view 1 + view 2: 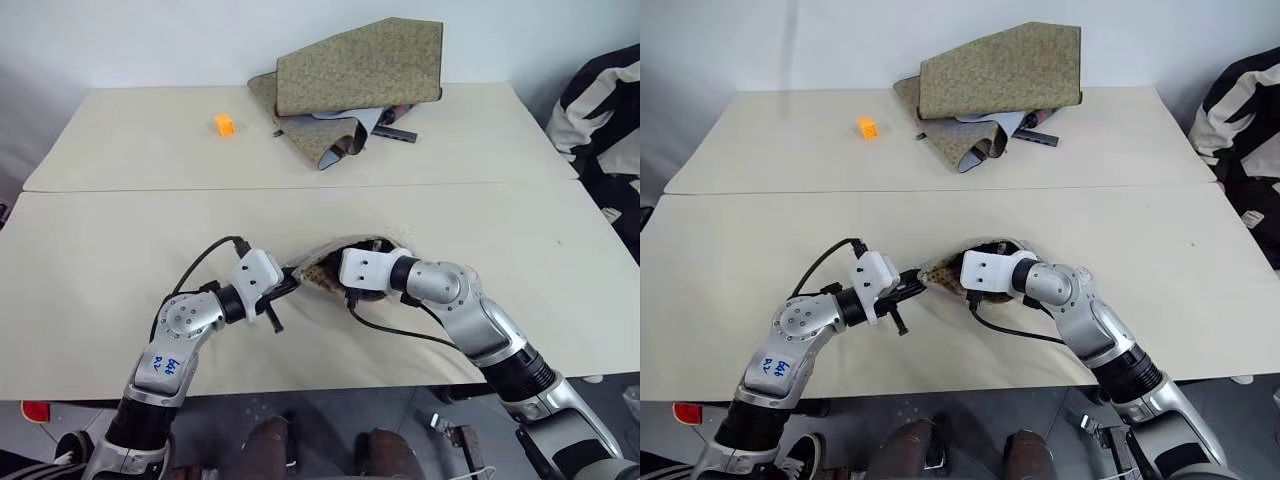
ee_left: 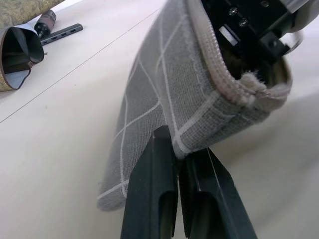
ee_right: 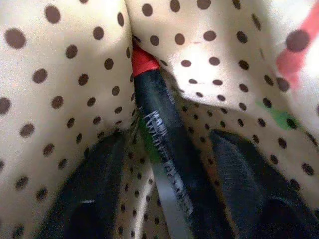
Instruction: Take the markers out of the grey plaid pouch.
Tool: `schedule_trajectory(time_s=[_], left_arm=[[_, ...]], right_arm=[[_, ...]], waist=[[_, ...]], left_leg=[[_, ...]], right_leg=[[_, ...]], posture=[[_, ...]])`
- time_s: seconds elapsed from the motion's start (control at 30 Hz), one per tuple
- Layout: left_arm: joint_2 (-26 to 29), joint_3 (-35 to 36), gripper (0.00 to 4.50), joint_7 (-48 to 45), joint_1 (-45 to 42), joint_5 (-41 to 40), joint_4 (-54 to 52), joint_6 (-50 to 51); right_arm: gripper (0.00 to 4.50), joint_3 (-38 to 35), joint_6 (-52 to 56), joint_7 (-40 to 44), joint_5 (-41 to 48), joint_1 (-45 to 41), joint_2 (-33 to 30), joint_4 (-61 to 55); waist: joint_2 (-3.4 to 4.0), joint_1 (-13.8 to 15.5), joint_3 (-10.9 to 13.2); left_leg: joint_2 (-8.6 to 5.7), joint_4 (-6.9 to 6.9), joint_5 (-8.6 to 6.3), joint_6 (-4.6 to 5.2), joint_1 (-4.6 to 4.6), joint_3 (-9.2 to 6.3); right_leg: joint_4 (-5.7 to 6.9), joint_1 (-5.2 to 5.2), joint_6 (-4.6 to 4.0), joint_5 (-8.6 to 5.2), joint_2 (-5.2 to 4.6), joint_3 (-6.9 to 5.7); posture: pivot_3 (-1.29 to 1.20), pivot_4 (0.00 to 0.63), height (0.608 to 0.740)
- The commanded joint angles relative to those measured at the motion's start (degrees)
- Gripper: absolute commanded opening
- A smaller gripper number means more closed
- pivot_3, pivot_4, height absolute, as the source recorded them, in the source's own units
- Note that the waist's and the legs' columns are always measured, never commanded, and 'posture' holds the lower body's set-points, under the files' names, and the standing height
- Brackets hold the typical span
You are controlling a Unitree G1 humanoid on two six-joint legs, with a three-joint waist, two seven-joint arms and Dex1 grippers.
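Observation:
The grey plaid pouch lies near the front middle of the table, mouth held open. My left gripper is shut on the pouch's grey fabric edge, pinching it from the left. My right gripper reaches into the pouch from the right, its hand at the mouth. Inside, against the brown dotted lining, a red-and-black marker lies between the two fingers, which stand apart on either side of it. A sliver of green shows along the marker's side.
An olive-green folded fabric case sits at the back of the table, with dark slim items beside it. A small orange cube lies to its left. A black-and-white garment lies at the right edge.

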Motion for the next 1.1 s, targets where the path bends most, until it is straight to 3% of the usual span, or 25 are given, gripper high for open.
schedule_trajectory(time_s=[0.03,0.43,0.5,0.7,1.1], left_arm=[[-0.77,0.08,0.0,-0.03,-1.1,-1.84,-3.93,-0.02],[-1.62,-0.4,0.0,-0.26,-0.82,-2.57,-6.47,2.19],[-1.58,-0.27,0.0,-0.3,-0.65,-2.61,-6.33,2.19],[-1.49,0.02,0.0,0.04,-0.29,-2.03,-5.43,1.41],[-0.53,0.51,0.0,3.04,-1.19,2.03,-1.15,-1.58]], right_arm=[[2.86,-0.12,-2.02,-2.09,-1.87,-1.15,1.14,-0.39],[2.86,1.28,-3.34,-4.73,-7.7,-2.55,3.25,6.37],[2.5,0.78,-3.3,-4.87,-7.54,-2.33,3.3,6.23],[0.67,-0.32,-3.48,-3.44,-6.54,-2.04,2.64,4.19],[0.66,-5.31,0.33,7.45,4.87,-0.76,0.37,-6.3]], waist=[[0.0,-0.01,0.0],[0.0,-0.06,0.0],[0.0,-0.06,0.0],[0.0,-0.05,0.0],[0.0,0.01,0.0]], left_leg=[[0.0,0.0,0.0,0.0,0.0,0.0],[0.0,0.01,0.01,0.0,0.0,0.0],[0.0,0.01,0.01,0.0,0.0,0.0],[0.0,0.02,0.01,0.0,0.0,0.0],[0.0,0.02,0.0,0.0,0.0,0.0]], right_leg=[[0.0,0.0,0.0,0.0,0.0,0.0],[0.02,0.0,0.0,0.0,0.04,0.02],[0.02,0.0,0.0,0.0,0.04,0.02],[0.02,0.0,0.0,0.0,0.04,0.02],[0.02,0.02,0.0,0.0,0.03,0.01]], posture=[[0.0,0.15,0.74],[0.0,0.15,0.74],[0.0,0.15,0.74],[0.0,0.15,0.74],[0.0,0.15,0.74]])
